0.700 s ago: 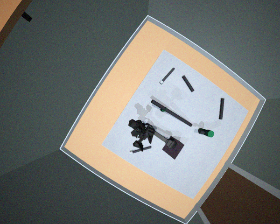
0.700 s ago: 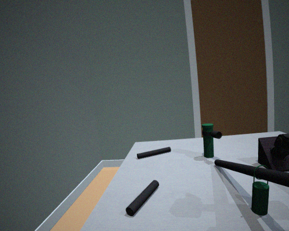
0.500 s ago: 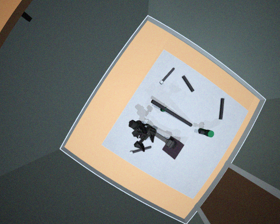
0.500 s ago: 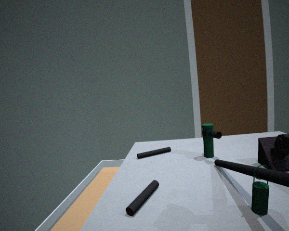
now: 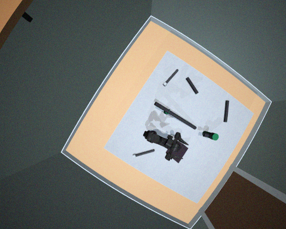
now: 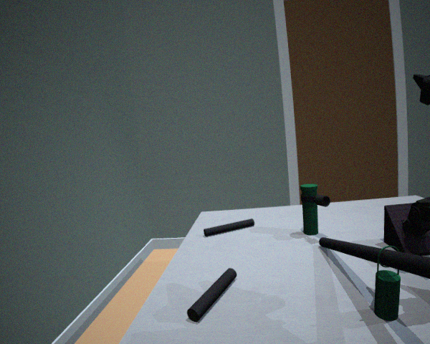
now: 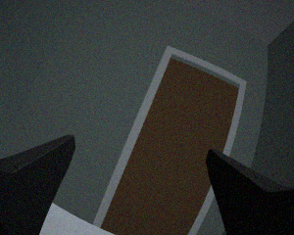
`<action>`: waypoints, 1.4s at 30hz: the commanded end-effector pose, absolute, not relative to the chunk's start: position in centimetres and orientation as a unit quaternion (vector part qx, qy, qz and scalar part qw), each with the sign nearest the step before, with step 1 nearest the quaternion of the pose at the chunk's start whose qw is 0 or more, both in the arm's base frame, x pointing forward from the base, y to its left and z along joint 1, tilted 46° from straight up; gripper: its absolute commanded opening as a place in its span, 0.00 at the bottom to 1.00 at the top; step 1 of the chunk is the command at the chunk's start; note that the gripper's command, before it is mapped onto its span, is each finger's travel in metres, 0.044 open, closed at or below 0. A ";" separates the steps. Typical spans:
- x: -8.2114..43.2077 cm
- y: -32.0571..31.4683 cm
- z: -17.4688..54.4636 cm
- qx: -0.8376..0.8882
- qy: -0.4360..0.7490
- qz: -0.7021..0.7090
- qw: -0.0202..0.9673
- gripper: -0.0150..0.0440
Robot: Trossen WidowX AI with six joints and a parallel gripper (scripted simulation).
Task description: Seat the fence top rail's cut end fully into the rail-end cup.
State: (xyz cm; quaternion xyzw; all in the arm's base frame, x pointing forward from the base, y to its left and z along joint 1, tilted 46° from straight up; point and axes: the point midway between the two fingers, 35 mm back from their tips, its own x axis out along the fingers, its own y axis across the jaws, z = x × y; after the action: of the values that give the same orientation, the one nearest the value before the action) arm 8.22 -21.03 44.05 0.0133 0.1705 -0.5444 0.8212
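Note:
The long dark rail (image 5: 181,119) (image 6: 350,249) passes through the wire loop above the small green post (image 5: 166,112) (image 6: 387,296). Its cut end (image 5: 195,127) (image 6: 322,241) is outside the cup, with a gap between them, and lower than the cup in the exterior view. The dark rail-end cup (image 5: 206,134) (image 6: 322,201) sticks out from the band high on the big green post (image 5: 214,136) (image 6: 310,222), just under its cap. My gripper (image 5: 185,151) (image 7: 142,150) is open and empty, raised above the table and apart from the rail. Only part of it shows in the exterior view.
Short dark rods lie at the far side (image 5: 226,111) (image 6: 228,227) and nearer the front (image 5: 191,85) (image 6: 212,294). Thin light-tipped rods (image 5: 171,77) (image 5: 144,152) lie beyond the rail and beside the arm. The arm's dark purple base (image 5: 178,160) (image 6: 393,222) stands below it.

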 end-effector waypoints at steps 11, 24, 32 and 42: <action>22.0 -19.1 26.7 0.087 0.436 -0.101 0.890 1.00; 27.5 -7.5 16.6 0.261 0.461 0.313 0.788 1.00; 27.6 -8.0 16.1 0.234 0.451 0.329 0.796 1.00; 28.0 -13.1 10.8 -0.046 0.309 0.473 0.824 1.00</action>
State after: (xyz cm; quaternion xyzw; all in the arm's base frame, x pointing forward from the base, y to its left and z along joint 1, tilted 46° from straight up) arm 27.89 -10.43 13.18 0.0884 0.3834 0.4147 0.8205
